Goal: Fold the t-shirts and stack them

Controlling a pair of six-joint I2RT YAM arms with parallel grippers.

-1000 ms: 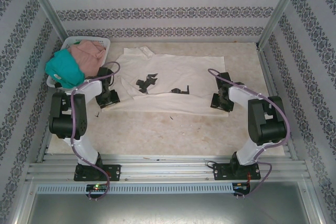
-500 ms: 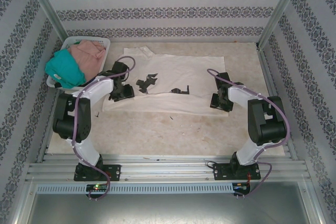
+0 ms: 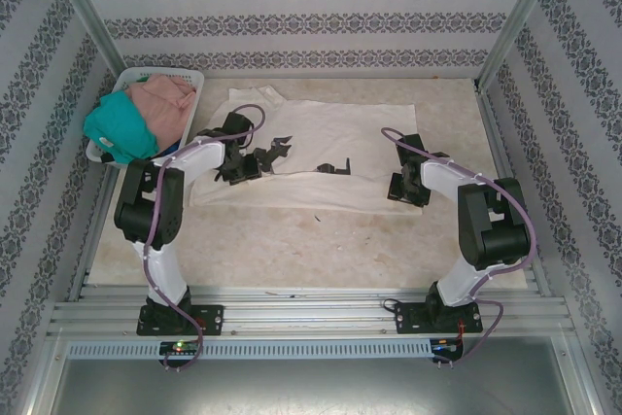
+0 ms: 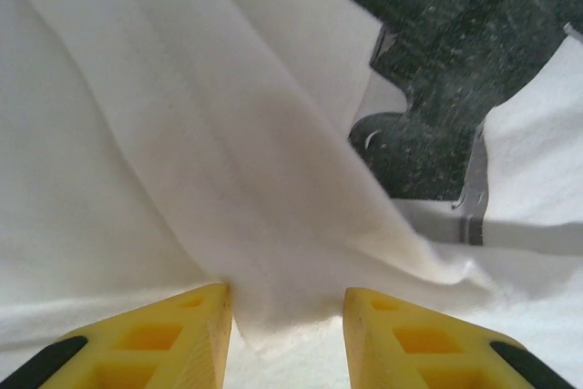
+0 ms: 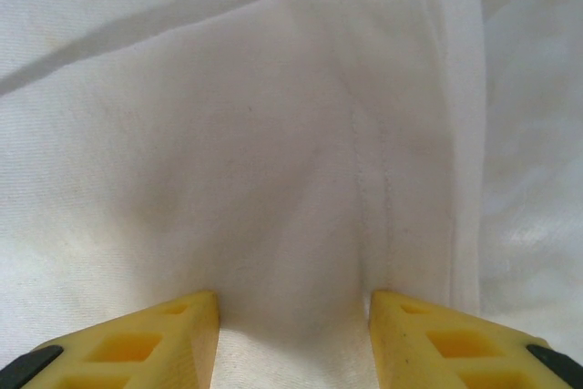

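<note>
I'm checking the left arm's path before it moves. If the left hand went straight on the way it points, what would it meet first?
The cream t-shirt: a raised fold of it lies right between the fingertips of the left hand. Its black print lies farther on; depth is unclear.

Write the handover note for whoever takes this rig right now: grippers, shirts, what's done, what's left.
Left gripper: down on the left part of the cream t-shirt, fingers astride a raised ridge of cloth. A firm grip cannot be confirmed.
Right gripper: at the shirt's right edge with cloth between its fingers. Grip likewise unclear.
Teal t-shirt and pink t-shirt: bunched in the basket at the far left.
Done: the cream shirt lies spread on the table. Nothing is stacked.
Left: fold it, then fold and stack the other two.
</note>
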